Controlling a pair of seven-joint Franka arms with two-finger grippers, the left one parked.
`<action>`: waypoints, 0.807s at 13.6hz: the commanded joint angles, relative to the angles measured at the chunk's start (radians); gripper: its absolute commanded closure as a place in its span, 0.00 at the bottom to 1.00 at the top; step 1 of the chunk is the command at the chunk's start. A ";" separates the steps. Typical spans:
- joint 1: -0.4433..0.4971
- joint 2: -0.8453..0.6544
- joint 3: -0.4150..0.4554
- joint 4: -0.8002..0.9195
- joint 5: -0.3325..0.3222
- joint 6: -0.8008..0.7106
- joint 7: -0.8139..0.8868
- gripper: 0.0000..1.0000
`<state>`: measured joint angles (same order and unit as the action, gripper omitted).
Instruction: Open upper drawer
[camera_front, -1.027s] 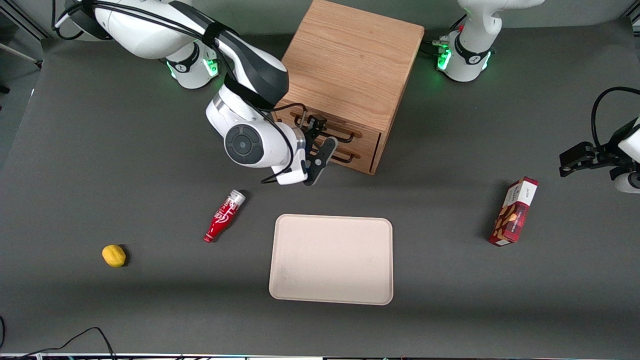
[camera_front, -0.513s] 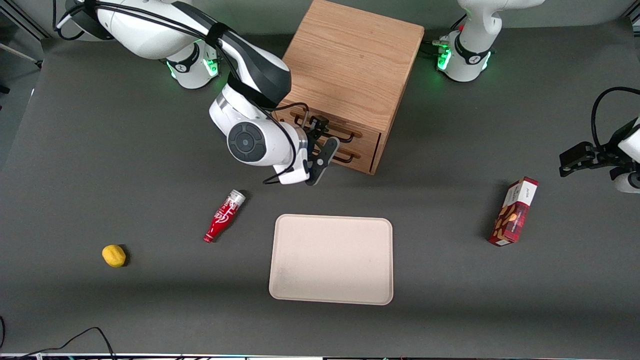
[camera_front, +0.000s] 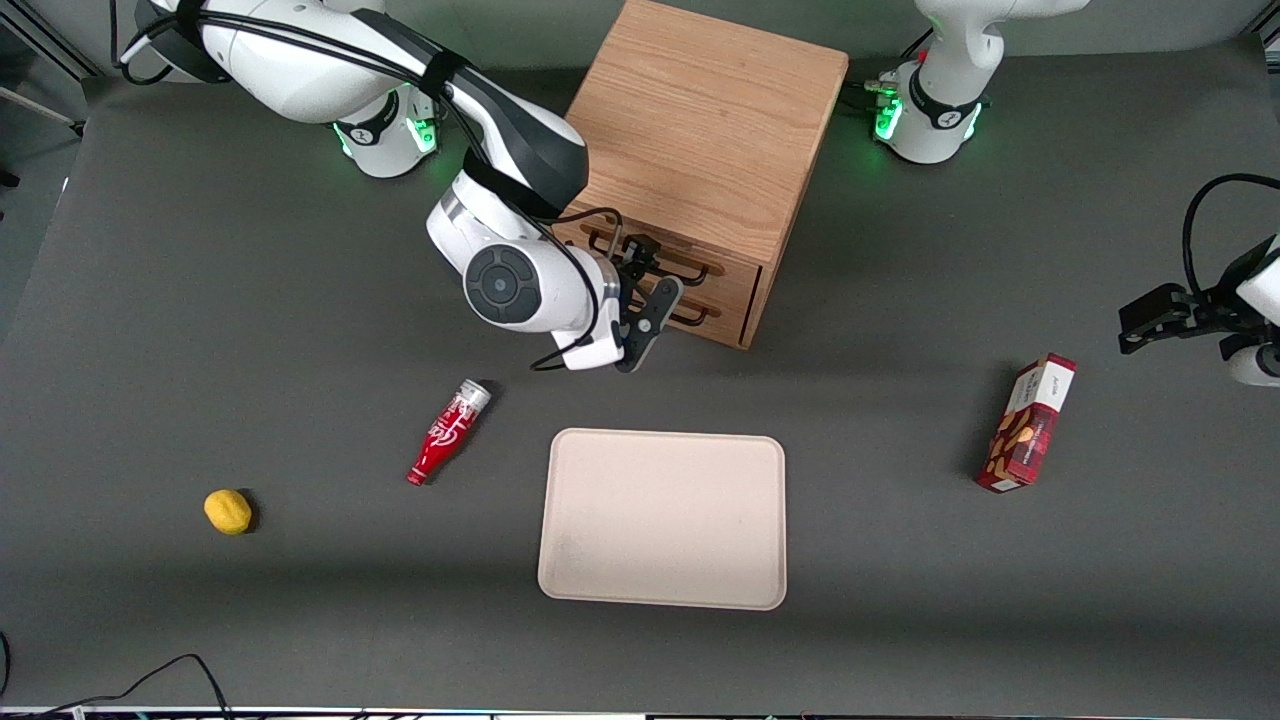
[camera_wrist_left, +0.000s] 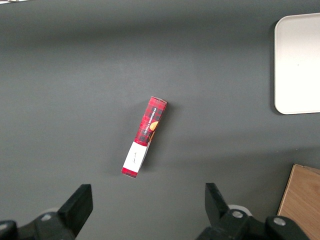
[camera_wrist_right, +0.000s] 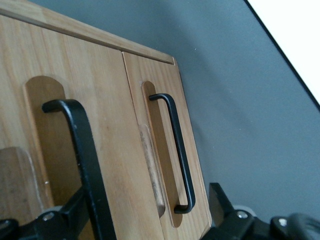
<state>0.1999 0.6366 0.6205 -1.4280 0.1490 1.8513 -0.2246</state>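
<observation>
Cabinet (camera_front: 700, 140) w/ 2 shut drawers; gripper (camera_front: 648, 272) fingers spread at upper drawer (camera_front: 655, 256) handle (camera_wrist_right: 82, 150).

We see the hand (camera_front: 648, 272) of the right arm directly in front of the wooden cabinet (camera_front: 700, 150), at the black handle (camera_front: 655, 255) of the upper drawer (camera_front: 665, 262), which looks closed. Nearer to the camera than the cabinet lies a beige tray (camera_front: 663, 518) on the dark surface (camera_front: 900, 600). A red bottle (camera_front: 446, 432) and a yellow fruit (camera_front: 228, 511) lie toward the working arm's end, and a red box (camera_front: 1027, 423) stands toward the parked arm's end.
</observation>
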 joint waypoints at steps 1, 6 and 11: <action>-0.002 0.017 0.001 0.008 -0.039 0.025 0.027 0.00; -0.016 0.026 -0.016 0.030 -0.039 0.025 0.024 0.00; -0.024 0.055 -0.034 0.089 -0.039 0.020 0.021 0.00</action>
<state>0.1741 0.6584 0.5914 -1.3938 0.1359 1.8765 -0.2190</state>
